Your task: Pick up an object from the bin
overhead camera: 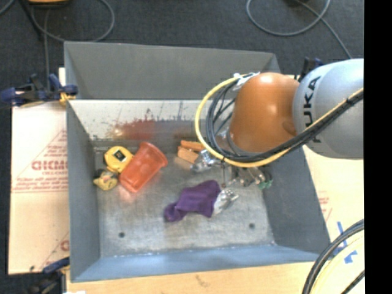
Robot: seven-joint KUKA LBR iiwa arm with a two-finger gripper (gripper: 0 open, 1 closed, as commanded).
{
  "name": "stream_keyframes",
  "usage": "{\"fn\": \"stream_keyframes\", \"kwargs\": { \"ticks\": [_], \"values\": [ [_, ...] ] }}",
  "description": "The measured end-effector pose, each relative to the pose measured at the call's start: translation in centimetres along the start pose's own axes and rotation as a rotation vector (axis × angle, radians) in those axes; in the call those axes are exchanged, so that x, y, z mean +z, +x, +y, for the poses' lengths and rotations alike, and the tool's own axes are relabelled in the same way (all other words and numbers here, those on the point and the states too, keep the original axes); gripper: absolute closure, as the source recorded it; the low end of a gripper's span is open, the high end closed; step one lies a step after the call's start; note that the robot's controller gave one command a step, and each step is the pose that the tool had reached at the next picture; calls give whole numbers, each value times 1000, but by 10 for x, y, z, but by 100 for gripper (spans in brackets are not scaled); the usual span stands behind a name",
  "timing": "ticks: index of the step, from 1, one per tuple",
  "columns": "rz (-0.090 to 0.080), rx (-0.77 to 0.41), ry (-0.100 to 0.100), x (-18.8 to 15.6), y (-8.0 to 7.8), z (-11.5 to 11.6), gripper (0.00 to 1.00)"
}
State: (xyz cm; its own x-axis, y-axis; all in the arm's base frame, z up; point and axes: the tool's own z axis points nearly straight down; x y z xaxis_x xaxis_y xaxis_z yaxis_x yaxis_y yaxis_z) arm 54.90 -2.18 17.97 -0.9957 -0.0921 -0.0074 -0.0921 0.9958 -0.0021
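Gripper (225,196) is low in the right half of the grey bin (81,201), tip at the right end of a crumpled purple cloth (192,203) that lies on the floor near the middle. Tip looks to be touching or just above the cloth's edge; I cannot tell which. Nor can I tell whether the claw is open or shut, or whether it has any hold on the fabric, since the orange wrist cover (263,112) and the cable loop (207,122) hide most of it from above. Judgement: the cloth is the likeliest thing to take, being the nearest. To do it well, the claw ought to come down on a thick fold, not the thin hem, and press close to the floor so the fabric bunches inside the grip. A soft thing like this may slip out or trail on the lift, so a straight vertical rise seems safest. Surroundings: a tan wooden block (190,151) sits near the back wall, just left of the wrist, apart from the cloth. An orange plastic cup (143,166) lies on its side further left, with a yellow round thing (118,157) and a small yellowish piece (105,180) just beside it. All three are well apart from the gripper. Something small and green (264,184) shows by the wrist, too hidden to name. The right wall is near the arm, which leaves little room to swing that way.
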Motion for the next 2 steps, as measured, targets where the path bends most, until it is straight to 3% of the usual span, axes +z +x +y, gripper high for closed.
{"fn": "stream_keyframes", "kwargs": {
  "ticks": [1, 2],
  "values": [
    [3, -327, -5, 52, -19, 40, 0],
    [2, -198, -3, 94, -20, 9, 0]
  ]
}}
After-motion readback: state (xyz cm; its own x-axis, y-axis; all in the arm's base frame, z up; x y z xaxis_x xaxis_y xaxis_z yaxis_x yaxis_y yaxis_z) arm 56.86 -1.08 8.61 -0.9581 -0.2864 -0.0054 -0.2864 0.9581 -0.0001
